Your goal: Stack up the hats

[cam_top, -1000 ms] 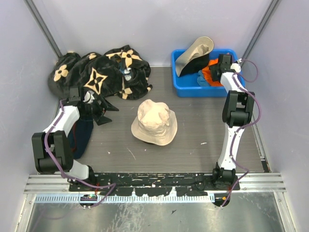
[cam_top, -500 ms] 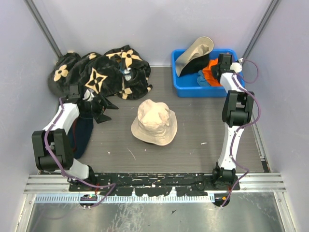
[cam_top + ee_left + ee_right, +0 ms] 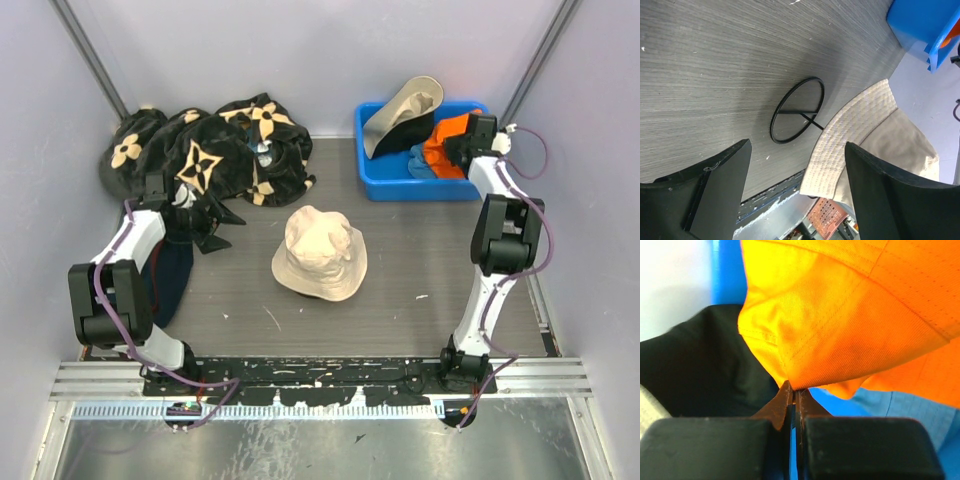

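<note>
A beige hat (image 3: 320, 254) lies crown up on the middle of the table; its brim (image 3: 855, 135) also shows in the left wrist view. In the blue bin (image 3: 385, 185), a second beige hat (image 3: 400, 112) leans on its side. My right gripper (image 3: 470, 135) is shut on a fold of the orange hat (image 3: 448, 138) and holds it above the bin; its tips (image 3: 794, 388) pinch the orange fabric (image 3: 850, 315). Under it lies a light blue hat (image 3: 905, 407). My left gripper (image 3: 795, 200) stands open and holds nothing, near the left edge (image 3: 155, 190).
A large black cloth with tan flowers (image 3: 210, 150) is heaped at the back left. A dark navy garment (image 3: 170, 280) lies under the left arm. A thin black wire ring (image 3: 797, 110) lies on the table near the beige hat. Grey walls close in both sides.
My right gripper has shut on the orange hat and drawn it up and to the right. The left arm has barely shifted.
</note>
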Tool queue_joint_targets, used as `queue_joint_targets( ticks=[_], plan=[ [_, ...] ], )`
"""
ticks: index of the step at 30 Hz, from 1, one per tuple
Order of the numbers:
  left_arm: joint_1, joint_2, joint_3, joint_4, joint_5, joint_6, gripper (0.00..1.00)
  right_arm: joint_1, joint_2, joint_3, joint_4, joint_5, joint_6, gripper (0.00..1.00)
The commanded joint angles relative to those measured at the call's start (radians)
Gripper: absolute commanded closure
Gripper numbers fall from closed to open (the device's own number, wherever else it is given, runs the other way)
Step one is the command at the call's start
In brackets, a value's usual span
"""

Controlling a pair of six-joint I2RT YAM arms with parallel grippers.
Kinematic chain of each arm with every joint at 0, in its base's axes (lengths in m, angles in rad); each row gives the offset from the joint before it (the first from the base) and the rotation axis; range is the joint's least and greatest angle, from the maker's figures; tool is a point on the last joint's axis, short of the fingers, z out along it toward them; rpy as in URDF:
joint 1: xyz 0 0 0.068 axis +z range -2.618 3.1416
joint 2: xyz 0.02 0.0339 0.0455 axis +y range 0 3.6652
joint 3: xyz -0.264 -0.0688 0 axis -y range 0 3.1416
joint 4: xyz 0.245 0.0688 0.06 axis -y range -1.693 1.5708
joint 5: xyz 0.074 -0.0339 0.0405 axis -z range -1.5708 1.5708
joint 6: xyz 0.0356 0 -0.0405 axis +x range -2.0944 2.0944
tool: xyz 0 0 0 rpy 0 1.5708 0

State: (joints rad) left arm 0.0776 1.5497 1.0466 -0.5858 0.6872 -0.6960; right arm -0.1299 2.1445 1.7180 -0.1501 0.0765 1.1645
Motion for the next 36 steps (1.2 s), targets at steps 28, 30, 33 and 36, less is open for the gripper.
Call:
queue_joint_targets(
  ticks=[28, 30, 33, 36],
  plan=[
    [-0.013, -0.038, -0.019, 0.180, 0.154, -0.073, 0.16, -0.034, -0.629, -0.098, 0.136, -0.522, 0.410, 0.99],
    [-0.019, -0.028, -0.007, 0.186, 0.160, -0.076, 0.16, -0.019, -0.640, -0.080, 0.136, -0.536, 0.437, 0.99],
    [-0.031, -0.014, 0.007, 0.192, 0.165, -0.076, 0.16, 0.015, -0.639, -0.040, 0.138, -0.555, 0.480, 0.99],
    [-0.039, -0.005, 0.005, 0.211, 0.163, -0.083, 0.16, 0.069, -0.632, 0.000, 0.137, -0.563, 0.515, 0.99]
  ],
)
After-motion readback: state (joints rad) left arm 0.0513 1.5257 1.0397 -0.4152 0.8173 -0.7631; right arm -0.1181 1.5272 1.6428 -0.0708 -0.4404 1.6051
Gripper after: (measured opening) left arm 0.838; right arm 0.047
